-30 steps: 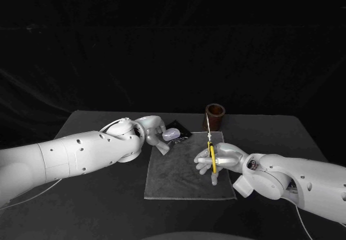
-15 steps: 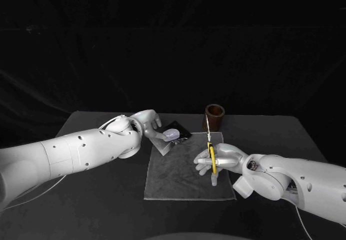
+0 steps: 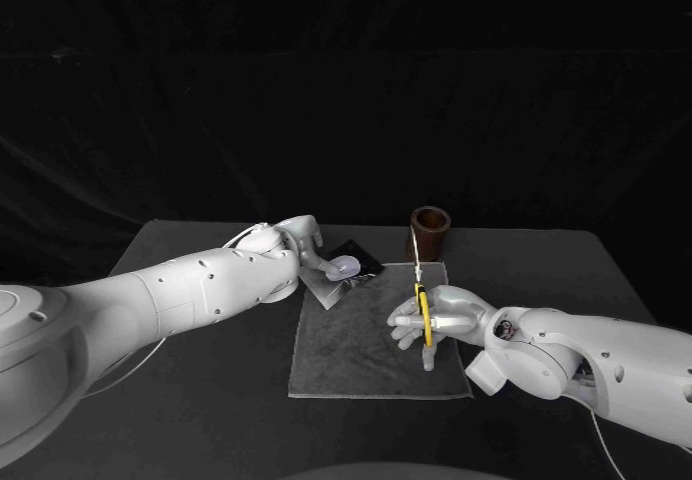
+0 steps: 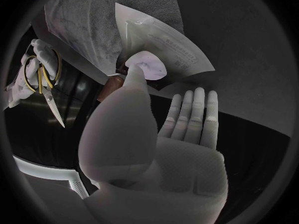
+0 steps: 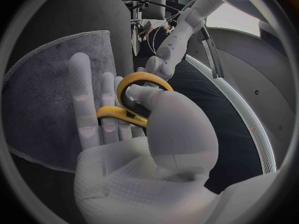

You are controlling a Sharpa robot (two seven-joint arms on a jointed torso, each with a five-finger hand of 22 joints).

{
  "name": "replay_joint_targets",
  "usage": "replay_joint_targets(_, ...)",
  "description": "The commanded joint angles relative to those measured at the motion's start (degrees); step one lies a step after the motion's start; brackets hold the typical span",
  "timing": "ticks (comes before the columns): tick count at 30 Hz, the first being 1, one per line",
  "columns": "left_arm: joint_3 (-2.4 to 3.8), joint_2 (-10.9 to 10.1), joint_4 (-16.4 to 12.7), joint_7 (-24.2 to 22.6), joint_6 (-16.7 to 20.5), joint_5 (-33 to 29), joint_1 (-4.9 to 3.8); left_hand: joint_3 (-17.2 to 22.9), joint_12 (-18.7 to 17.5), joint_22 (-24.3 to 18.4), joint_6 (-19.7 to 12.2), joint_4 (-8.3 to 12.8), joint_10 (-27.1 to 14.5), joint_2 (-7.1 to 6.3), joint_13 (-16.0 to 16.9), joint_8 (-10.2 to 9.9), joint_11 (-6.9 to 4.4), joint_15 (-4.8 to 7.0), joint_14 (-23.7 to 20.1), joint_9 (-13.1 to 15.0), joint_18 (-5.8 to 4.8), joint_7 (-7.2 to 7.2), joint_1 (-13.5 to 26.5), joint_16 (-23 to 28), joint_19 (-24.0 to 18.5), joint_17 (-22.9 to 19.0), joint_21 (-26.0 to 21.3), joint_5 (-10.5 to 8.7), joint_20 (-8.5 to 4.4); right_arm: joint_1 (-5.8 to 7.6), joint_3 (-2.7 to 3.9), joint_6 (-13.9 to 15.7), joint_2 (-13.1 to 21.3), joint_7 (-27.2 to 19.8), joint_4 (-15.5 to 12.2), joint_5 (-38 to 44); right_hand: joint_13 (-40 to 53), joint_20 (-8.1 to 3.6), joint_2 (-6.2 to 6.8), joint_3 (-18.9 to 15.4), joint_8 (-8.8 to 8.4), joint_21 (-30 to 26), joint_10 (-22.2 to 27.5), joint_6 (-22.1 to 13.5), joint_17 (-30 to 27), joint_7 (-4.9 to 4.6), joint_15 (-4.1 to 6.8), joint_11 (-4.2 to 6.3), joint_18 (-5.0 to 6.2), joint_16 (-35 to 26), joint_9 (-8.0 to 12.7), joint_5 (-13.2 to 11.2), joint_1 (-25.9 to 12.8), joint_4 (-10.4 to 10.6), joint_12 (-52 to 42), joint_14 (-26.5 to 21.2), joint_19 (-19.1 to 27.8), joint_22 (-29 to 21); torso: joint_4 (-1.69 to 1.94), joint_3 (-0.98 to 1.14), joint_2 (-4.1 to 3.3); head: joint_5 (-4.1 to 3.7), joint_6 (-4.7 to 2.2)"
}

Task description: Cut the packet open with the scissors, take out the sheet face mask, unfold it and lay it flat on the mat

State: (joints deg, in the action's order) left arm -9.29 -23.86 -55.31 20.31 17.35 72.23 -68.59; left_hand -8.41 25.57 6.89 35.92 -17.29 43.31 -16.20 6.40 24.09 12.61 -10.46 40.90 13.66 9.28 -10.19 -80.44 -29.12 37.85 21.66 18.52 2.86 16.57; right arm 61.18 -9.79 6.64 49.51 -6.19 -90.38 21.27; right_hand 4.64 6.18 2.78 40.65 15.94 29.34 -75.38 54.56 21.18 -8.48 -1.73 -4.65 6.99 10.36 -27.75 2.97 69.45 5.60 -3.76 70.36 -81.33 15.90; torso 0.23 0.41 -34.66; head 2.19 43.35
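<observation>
The packet (image 3: pixel 326 290), white with a dark part, lies at the mat's far left corner, partly on the black table. My left hand (image 3: pixel 306 243) reaches it from the left. In the left wrist view that hand (image 4: pixel 156 149) has its thumb tip pressed on the packet (image 4: pixel 165 37), while its other fingers (image 4: pixel 193 114) stretch out straight beside it. My right hand (image 3: pixel 444 320) grips the yellow-handled scissors (image 3: pixel 423 300) above the mat's right side, blades pointing away from me. Its fingers pass through the yellow loops of the scissors (image 5: pixel 140 82).
The grey mat (image 3: pixel 368 350) lies in the middle of the table, long side running away from me. A brown cylindrical holder (image 3: pixel 430 230) stands just beyond its far right corner, close to the scissors' tips. Bare table lies on both sides.
My left arm has swung in and its wrist has turned, while its thumb has come down onto the packet. The right hand and the scissors have not moved.
</observation>
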Motion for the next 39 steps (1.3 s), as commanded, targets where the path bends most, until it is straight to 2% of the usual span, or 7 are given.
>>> replay_joint_targets(1, 0.03, 1.28, 1.93, 1.93, -4.48, 0.73, 0.22, -0.69, 1.69, -0.09, -0.7, 0.05, -1.08, 0.12, 0.55, 0.82, 0.07, -0.16, -1.13, 0.28, -0.48, -5.38, 0.45, -1.36, -0.42, 0.37, -0.26, 0.24, -0.06, 0.02, 0.07, -0.28, -0.16, -0.08, -0.06, 0.38, 0.07, 0.12, -2.79, 0.23, -0.1, -0.34, -1.87, -0.03, 0.1, -0.34, 0.06, -0.15, 3.14, 0.24, -0.09, -0.09, 0.68, -0.03, -0.02, -0.3, 0.36, -0.08, -0.06, 0.05, -0.1, 0.01, 0.07)
replay_joint_targets(6, 0.01, 3.16, 4.74, 2.49, -6.65, 1.38, 0.47, -1.38, 6.45, -0.14, -1.16, 0.08, -2.61, 0.41, 2.08, 3.53, -0.19, 0.05, -2.1, 1.07, -0.26, -5.05, 0.37, -5.38, -0.61, 1.36, -0.15, 0.25, -0.12, 0.02, 0.07, -0.29, -0.4, -0.03, 0.05, 0.38, 0.07, 0.12, -2.79, 0.23, -0.1, -0.34, -1.87, -0.03, 0.1, -0.34, 0.06, -0.15, 3.14, 0.24, -0.09, -0.09, 0.68, -0.03, -0.02, -0.3, 0.36, -0.08, 0.0, 0.05, -0.02, 0.09, 0.29)
replay_joint_targets(12, -0.17, 4.46, 6.78, 2.81, -7.9, 2.17, 0.65, -0.52, 9.26, -0.11, -1.73, 0.11, -4.05, 0.81, 2.89, 5.14, -0.2, 0.1, -2.9, 1.41, -0.08, -5.04, -0.28, -7.87, -0.6, 1.76, 0.04, 0.17, -0.09, 0.02, 0.07, -0.29, -0.57, -0.02, 0.13, 0.38, 0.07, 0.12, -2.79, 0.23, -0.1, -0.34, -1.87, -0.03, 0.1, -0.34, 0.06, -0.15, 3.14, 0.24, -0.09, -0.09, 0.68, -0.03, -0.02, -0.3, 0.36, -0.08, 0.11, 0.05, 0.04, 0.05, 0.42)
replay_joint_targets(24, -0.52, 5.43, 7.36, 3.01, -11.49, 3.2, 1.28, 3.6, 15.22, 0.42, -0.08, 0.3, -3.36, 3.28, 4.4, 9.9, -1.41, 1.24, -1.38, 2.5, 0.92, -3.76, -3.22, -13.35, 0.67, 2.25, 1.42, -0.02, -0.2, 0.02, 0.07, -0.34, -0.69, -0.04, 0.15, 0.38, 0.09, 0.12, -2.86, 0.26, -0.1, -0.39, -1.91, 0.01, 0.15, -0.34, 0.06, -0.15, 3.14, 0.24, -0.11, -0.09, 0.66, -0.05, -0.03, -0.3, 0.36, -0.11, 0.12, 0.03, 0.09, 0.01, 0.8)
replay_joint_targets(26, -0.7, 5.57, 7.39, 3.01, -11.66, 4.06, 1.49, 4.25, 16.59, 0.71, 0.55, 0.34, -2.74, 3.8, 4.72, 11.14, -1.8, 1.64, -0.59, 2.75, 1.1, -3.4, -3.51, -14.68, 1.41, 2.32, 2.08, -0.04, -0.32, 0.02, 0.07, -0.33, -0.7, -0.04, 0.13, 0.38, 0.09, 0.13, -2.91, 0.28, -0.1, -0.43, -1.94, 0.03, 0.18, -0.34, 0.07, -0.14, 3.15, 0.24, -0.12, -0.09, 0.64, -0.05, -0.04, -0.3, 0.36, -0.13, 0.1, 0.02, 0.09, -0.05, 0.88)
replay_joint_targets(34, -1.93, 6.01, 7.52, 3.11, -10.55, 8.69, 2.41, 4.31, 18.93, 1.28, 1.24, 0.34, -1.93, 4.02, 5.24, 13.47, -2.44, 2.3, 0.67, 3.16, 1.2, -2.78, -3.22, -17.12, 2.61, 2.38, 3.36, -0.06, -0.62, 0.02, 0.07, -0.33, -0.67, -0.03, 0.07, 0.37, 0.1, 0.13, -2.95, 0.3, -0.1, -0.46, -1.96, 0.05, 0.22, -0.33, 0.07, -0.14, 3.15, 0.24, -0.13, -0.1, 0.62, -0.06, -0.04, -0.29, 0.37, -0.15, 0.11, 0.03, 0.08, -0.06, 1.05)
replay_joint_targets(39, -2.25, 6.32, 7.83, 3.61, -9.45, 10.55, 3.18, 4.07, 19.88, 1.67, 1.29, 0.36, -1.74, 3.99, 5.39, 14.51, -2.71, 2.68, 1.57, 3.27, 1.21, -2.59, -2.66, -18.52, 3.46, 2.43, 4.24, -0.06, -0.8, 0.02, 0.07, -0.33, -0.67, -0.04, 0.04, 0.37, 0.1, 0.13, -2.98, 0.31, -0.1, -0.48, -1.97, 0.05, 0.23, -0.33, 0.07, -0.14, 3.16, 0.24, -0.13, -0.1, 0.62, -0.06, -0.04, -0.29, 0.37, -0.16, 0.1, 0.03, 0.1, -0.03, 1.07)
